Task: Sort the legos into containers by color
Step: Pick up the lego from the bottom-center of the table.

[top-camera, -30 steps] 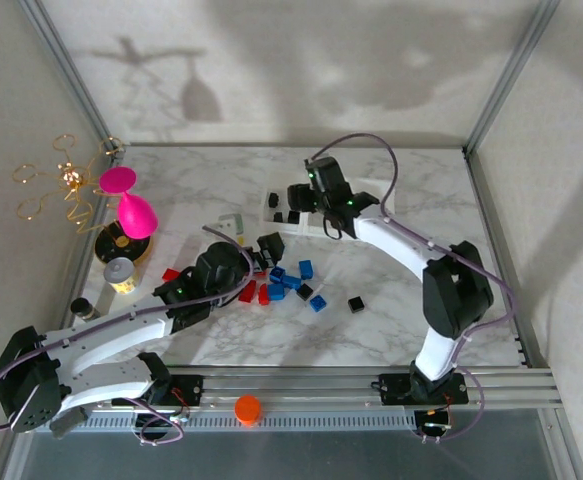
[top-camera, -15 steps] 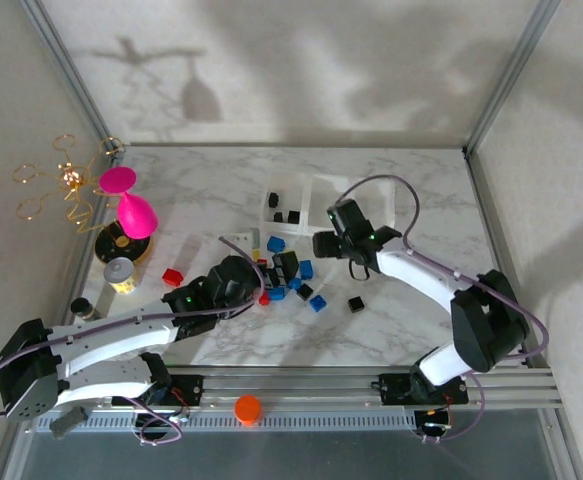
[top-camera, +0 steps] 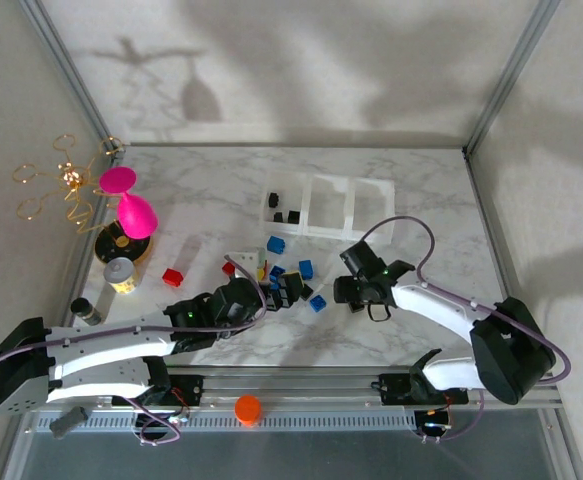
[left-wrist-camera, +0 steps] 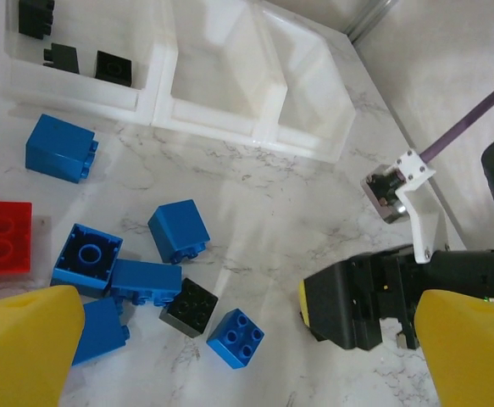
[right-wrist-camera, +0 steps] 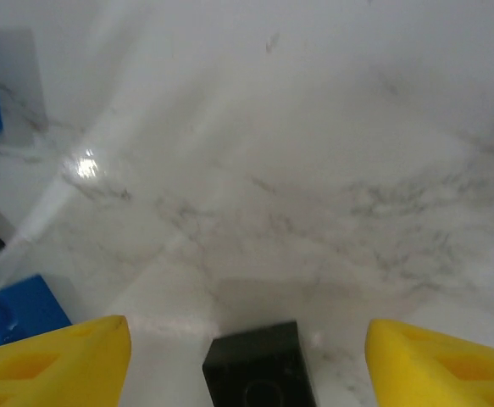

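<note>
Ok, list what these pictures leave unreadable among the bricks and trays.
- Right wrist view: small black plastic brick, cut by the bottom edge.
- Left wrist view: small blue plastic brick, partly behind a yellow finger of the left claw.
- Left wrist view: leftmost translucent white tray, cropped by the top edge; its brick count unsure.

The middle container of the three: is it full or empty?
Empty. The middle container shows a bare white floor; the black legos lie in the left container beside it.
</note>
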